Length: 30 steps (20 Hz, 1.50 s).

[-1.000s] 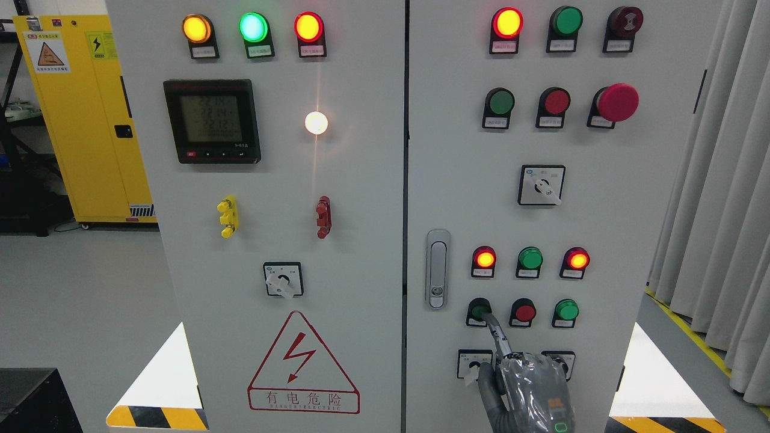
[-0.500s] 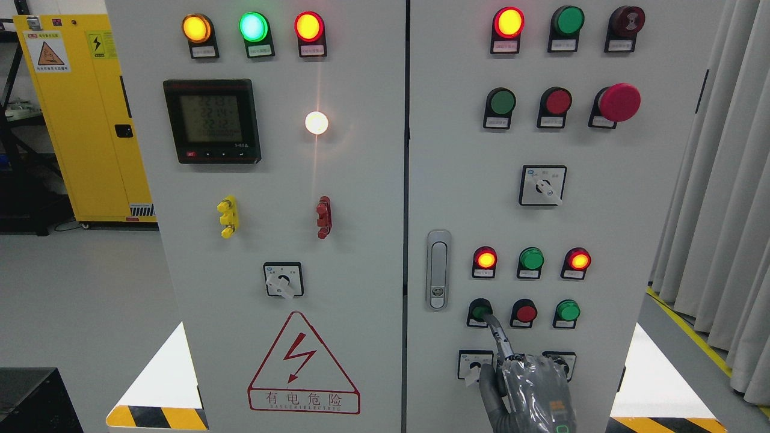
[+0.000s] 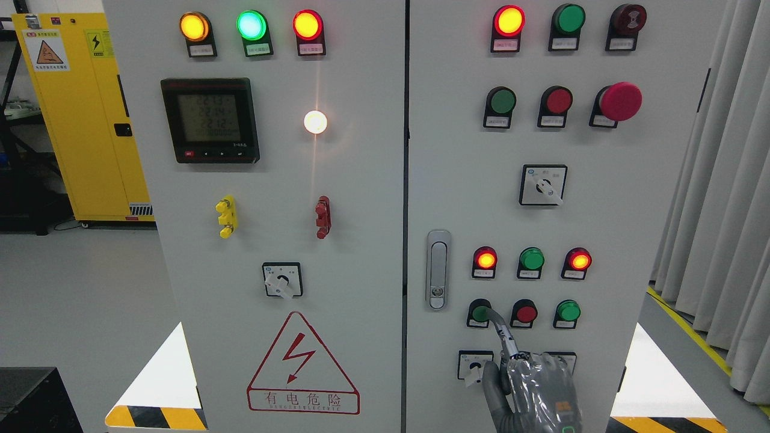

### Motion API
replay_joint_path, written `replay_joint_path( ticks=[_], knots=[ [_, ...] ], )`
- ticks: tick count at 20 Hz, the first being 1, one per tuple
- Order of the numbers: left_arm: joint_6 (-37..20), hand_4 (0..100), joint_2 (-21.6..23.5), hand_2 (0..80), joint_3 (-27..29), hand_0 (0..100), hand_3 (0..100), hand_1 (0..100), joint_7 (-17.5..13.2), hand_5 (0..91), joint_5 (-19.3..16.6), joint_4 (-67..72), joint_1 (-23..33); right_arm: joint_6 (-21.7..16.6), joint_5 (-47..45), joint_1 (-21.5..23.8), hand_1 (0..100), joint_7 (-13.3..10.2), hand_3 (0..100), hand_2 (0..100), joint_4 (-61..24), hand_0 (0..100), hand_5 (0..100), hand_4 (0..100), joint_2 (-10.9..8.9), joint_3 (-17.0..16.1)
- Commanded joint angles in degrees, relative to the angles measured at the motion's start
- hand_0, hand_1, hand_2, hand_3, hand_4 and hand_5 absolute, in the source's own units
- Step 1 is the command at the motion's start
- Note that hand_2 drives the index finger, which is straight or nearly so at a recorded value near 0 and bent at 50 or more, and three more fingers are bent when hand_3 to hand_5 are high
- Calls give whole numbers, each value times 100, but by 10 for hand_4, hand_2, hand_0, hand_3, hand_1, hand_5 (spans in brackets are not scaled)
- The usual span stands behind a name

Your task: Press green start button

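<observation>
The green start button (image 3: 479,313) sits at the left end of the lower button row on the right cabinet door (image 3: 607,228). My right hand (image 3: 538,391), in a grey glove, comes up from the bottom edge just below that row. Its index finger (image 3: 500,331) is stretched out, and its tip rests against the right edge of the green button. The other fingers are curled into the palm and hold nothing. My left hand is out of the picture.
A red button (image 3: 525,313) and another green button (image 3: 567,311) lie right of the target, with three indicator lamps (image 3: 532,259) above. A rotary switch (image 3: 474,365) sits beside my thumb, and a door latch (image 3: 438,269) is to the left. Curtains (image 3: 722,198) hang at the right.
My right hand has slid slightly right and down, so the fingertip now sits at the button's right edge. The lamps look unchanged.
</observation>
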Motion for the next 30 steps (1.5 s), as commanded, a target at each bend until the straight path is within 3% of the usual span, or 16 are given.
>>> replay_joint_path(
  ticks=[1,7,9,11,12,14,16,18,20,21,25,30],
  knots=[
    [5,0,-2,0,1,120,0,556,-1,0,1,0,1,-177,-194,120,915,-147,980,0,-357,873,1000,1000,9,71],
    [5,0,-2,0,-7,120,0,556,-1,0,1,0,1,-519,-1431,602,891,-200,906,28,-524,926,990,975,9,448],
    [5,0,-2,0,1,120,0,556,-1,0,1,0,1,-564,-2046,831,894,-157,827,33,-595,934,915,907,9,563],
    [5,0,-2,0,1,120,0,556,8,0,1,0,1,-564,-2557,972,862,-130,634,36,-656,881,806,755,0,625],
    [5,0,-2,0,1,120,0,556,-1,0,1,0,1,-573,-2820,1034,854,-121,601,36,-656,872,784,727,-9,625],
    [5,0,-2,0,1,120,0,556,-1,0,1,0,1,-573,-3400,1096,836,-51,447,36,-656,884,624,549,-26,625],
    [5,0,-2,0,1,120,0,556,-1,0,1,0,1,-573,-4024,1175,825,264,266,10,-665,927,374,340,-35,616],
    [5,0,-2,0,1,120,0,556,-1,0,1,0,1,-573,-4534,1236,819,388,163,0,-735,938,242,230,-35,607],
    [5,0,-2,0,1,120,0,556,-1,0,1,0,1,-573,-4791,1254,819,406,164,0,-744,938,241,232,-35,598],
    [5,0,7,0,1,120,0,556,-1,0,1,0,1,-573,-4861,1254,815,432,86,0,-744,965,144,122,-35,581],
    [5,0,-2,0,1,120,0,556,-1,0,-8,0,1,-573,-5082,1316,795,617,35,0,-762,998,64,63,-27,590],
    [5,0,-2,0,1,120,0,556,-1,0,1,0,1,-529,-5099,1316,791,617,29,0,-762,897,56,58,-27,590]
  ],
)
